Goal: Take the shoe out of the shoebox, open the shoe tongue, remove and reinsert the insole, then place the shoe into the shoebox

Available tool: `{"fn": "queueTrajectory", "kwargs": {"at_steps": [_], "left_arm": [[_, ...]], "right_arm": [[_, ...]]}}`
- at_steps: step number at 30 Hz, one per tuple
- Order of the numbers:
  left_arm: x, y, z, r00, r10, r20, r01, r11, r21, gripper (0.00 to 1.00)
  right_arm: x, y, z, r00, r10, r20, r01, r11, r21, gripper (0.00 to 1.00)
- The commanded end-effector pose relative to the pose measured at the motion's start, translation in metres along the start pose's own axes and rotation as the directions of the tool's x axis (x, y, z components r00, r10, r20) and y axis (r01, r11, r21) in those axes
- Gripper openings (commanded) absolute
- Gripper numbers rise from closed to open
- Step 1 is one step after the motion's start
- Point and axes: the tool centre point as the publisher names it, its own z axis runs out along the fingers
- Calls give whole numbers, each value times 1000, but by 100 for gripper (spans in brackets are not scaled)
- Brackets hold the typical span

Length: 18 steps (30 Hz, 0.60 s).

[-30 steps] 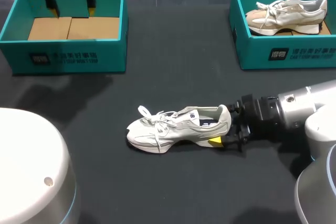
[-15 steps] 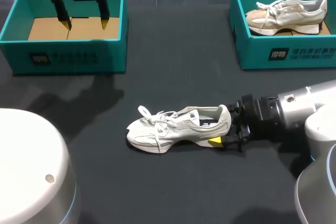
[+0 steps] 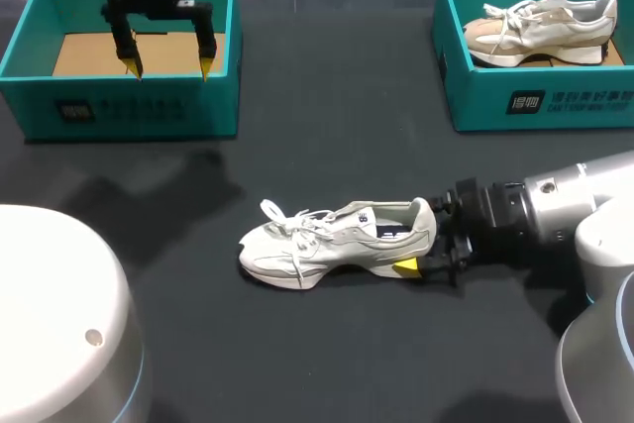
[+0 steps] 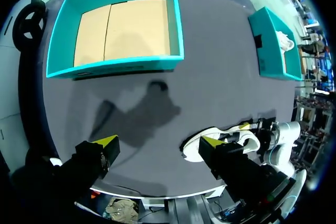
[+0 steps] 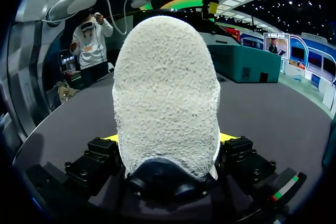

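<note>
In right shoebox (image 3: 535,106), second shoe (image 3: 540,27); left fingers (image 3: 206,54) wide near left shoebox (image 3: 129,111); right fingers (image 3: 405,265) gripping shoe (image 3: 337,243).

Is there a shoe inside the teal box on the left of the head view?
No, the left shoebox shows only bare cardboard; the shoe lies on the table.

Shoe (image 3: 337,238) off-white; shoebox (image 3: 129,111) teal, tan floor; table (image 3: 337,116) dark grey; left tool (image 3: 168,68) tips yellow.

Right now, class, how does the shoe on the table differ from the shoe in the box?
The shoe on the table is all pale and gripped at the heel by the right gripper; the shoe in the box has tan panels and lies free. Both are laced.
</note>
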Motion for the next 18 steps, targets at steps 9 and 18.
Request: {"fn": "queueTrajectory", "kwargs": {"at_steps": [9,18], "left_arm": [[69,78,19,1000,16,3,-16,1000,12,100],[86,91,18,1000,12,-11,-12,1000,19,100]], "right_arm": [[1,1,1,1000,1,2,-1,1000,3,0],[1,1,1,1000,1,2,-1,1000,3,0]]}}
